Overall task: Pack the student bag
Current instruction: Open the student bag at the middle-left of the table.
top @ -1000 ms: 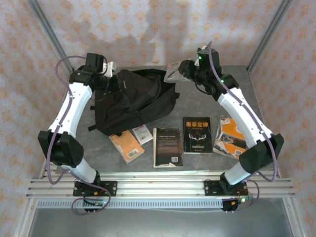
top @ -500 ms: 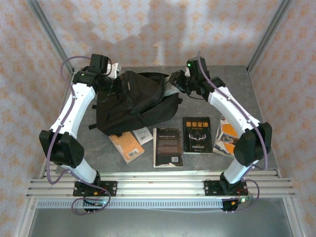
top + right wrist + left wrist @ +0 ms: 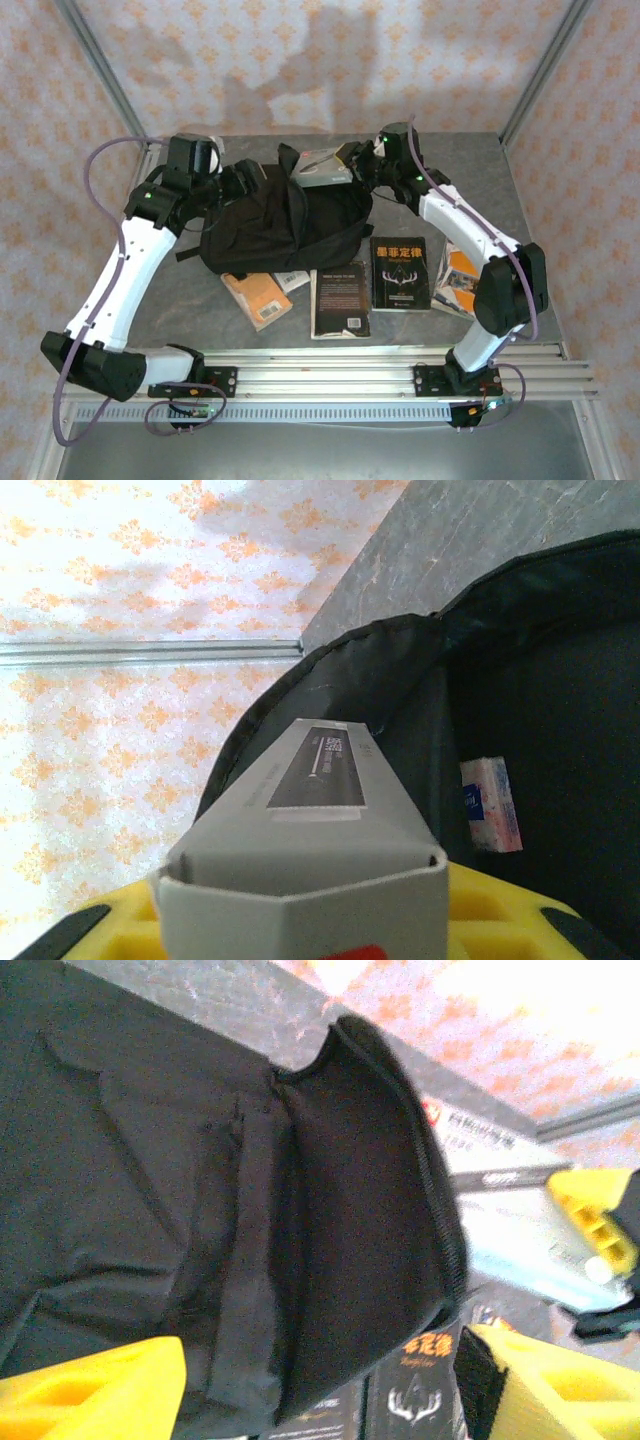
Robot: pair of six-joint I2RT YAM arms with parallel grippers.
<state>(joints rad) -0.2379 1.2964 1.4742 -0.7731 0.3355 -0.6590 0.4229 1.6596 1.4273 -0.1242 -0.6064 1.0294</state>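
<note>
**Top view.** The student bag (image 3: 285, 220) takes up the centre of the table (image 3: 485, 170). Below it 5 books close off the near strip: orange book (image 3: 257, 298), white booklet (image 3: 290, 276), plain black book (image 3: 340, 298), antlered black book (image 3: 400, 272), orange-and-black book (image 3: 466, 282). Bare surface lies at the upper right and far left. **Right wrist view.** The bag's mouth gapes at right of frame, with the interior free but for a small white packet (image 3: 490, 805). The grey box (image 3: 310, 830), clamped in the right gripper (image 3: 352, 163), blocks the lower centre.
</note>
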